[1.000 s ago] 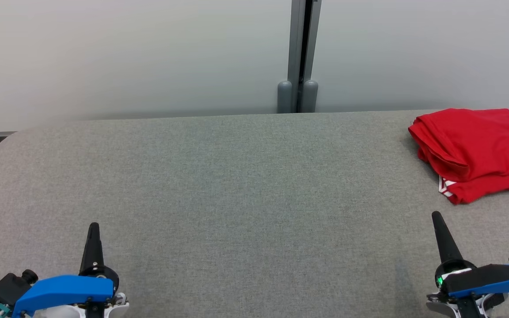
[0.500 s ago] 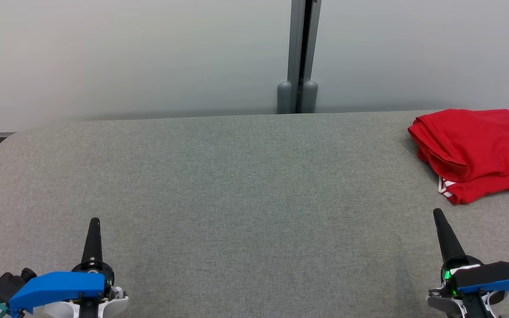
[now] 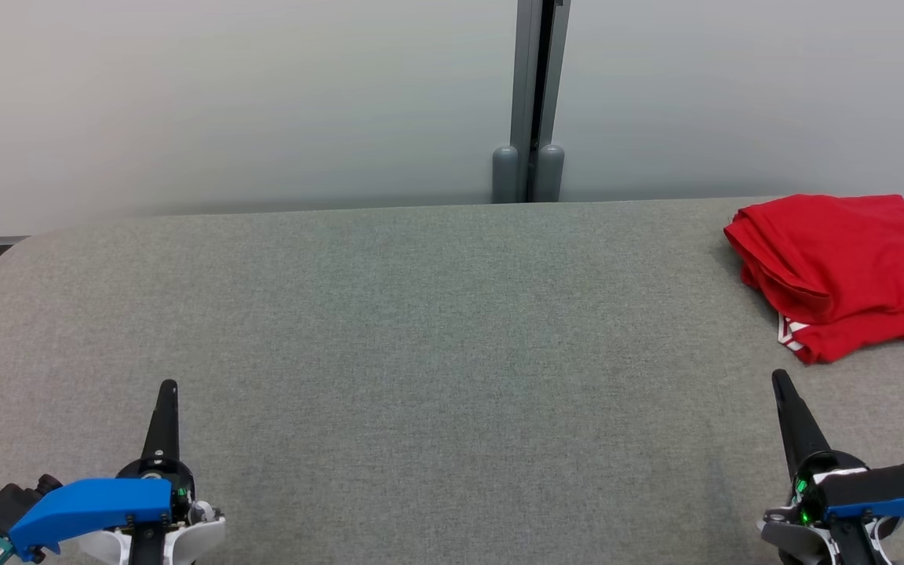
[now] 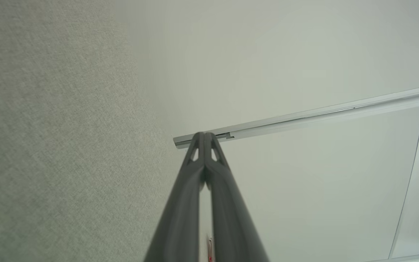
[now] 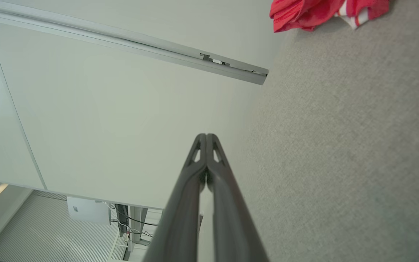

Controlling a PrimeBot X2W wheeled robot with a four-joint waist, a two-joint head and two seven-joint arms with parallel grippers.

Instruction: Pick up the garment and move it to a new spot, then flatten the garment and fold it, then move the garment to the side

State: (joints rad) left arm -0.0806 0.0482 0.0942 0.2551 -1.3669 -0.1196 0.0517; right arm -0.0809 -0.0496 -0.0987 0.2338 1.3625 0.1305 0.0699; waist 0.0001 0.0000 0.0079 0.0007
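A folded red garment (image 3: 844,271) with a white-striped hem lies at the far right of the grey fabric surface (image 3: 436,329); it also shows at the top of the right wrist view as the garment (image 5: 315,12). My right gripper (image 3: 779,380) hovers low at the right, a little in front of the garment and apart from it, fingers pressed together and empty. In its own view the right gripper (image 5: 206,136) is shut. My left gripper (image 3: 169,387) stands at the lower left, far from the cloth, shut and empty, as the left gripper (image 4: 204,134) confirms.
A pale partition wall (image 3: 224,102) runs along the back edge of the surface, with a grey post (image 3: 530,102) at its middle. The surface's rounded left corner (image 3: 5,251) drops off to the floor.
Both grippers have edged slightly up the head view. The garment has not moved.
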